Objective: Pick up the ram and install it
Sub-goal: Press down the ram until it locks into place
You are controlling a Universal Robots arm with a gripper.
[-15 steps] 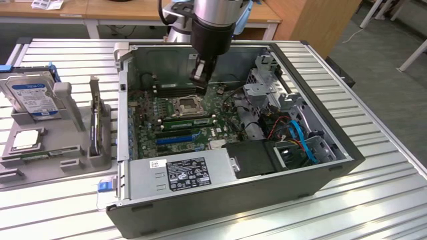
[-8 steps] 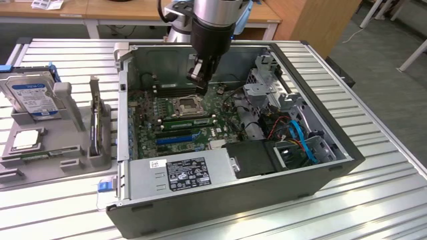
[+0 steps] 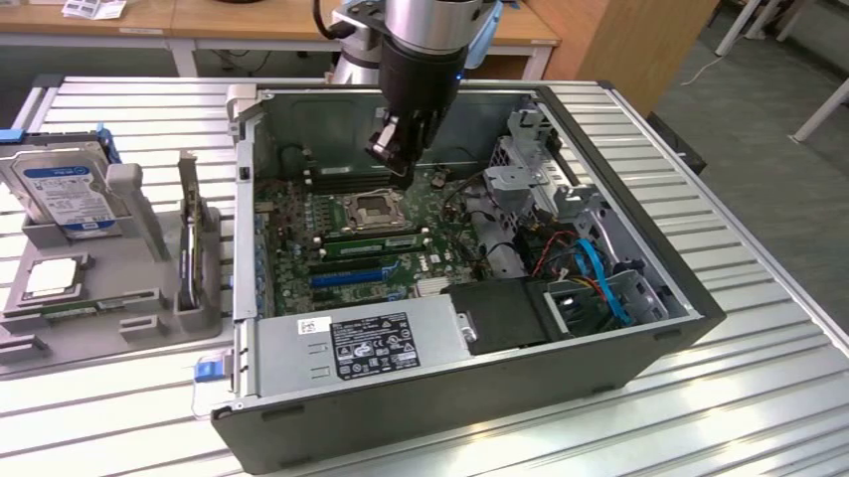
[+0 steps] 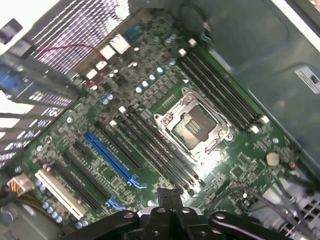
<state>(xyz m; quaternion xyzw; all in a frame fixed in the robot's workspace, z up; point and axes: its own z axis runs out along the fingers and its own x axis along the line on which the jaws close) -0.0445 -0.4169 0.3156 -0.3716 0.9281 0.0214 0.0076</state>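
Closest to the wrist camera, the gripper (image 4: 169, 196) has its two black fingers pressed together with nothing visible between them. It hangs over the green motherboard (image 4: 150, 90) near the open CPU socket (image 4: 192, 125), with rows of black memory slots (image 4: 160, 152) running along both sides of the socket. In the exterior view the gripper (image 3: 398, 164) points down inside the open computer case (image 3: 603, 149), above the edge of the board on the far side of the socket from the power supply (image 3: 358, 343), and touches nothing that can be made out. The ram (image 3: 378, 238) appears as a narrow green stick with dark chips standing in a slot just beside the socket, on the power supply's side, apart from the gripper. To the exterior view's left a grey tray (image 3: 133, 338) on the slatted table (image 3: 743, 397) holds a hard drive (image 3: 60, 189).
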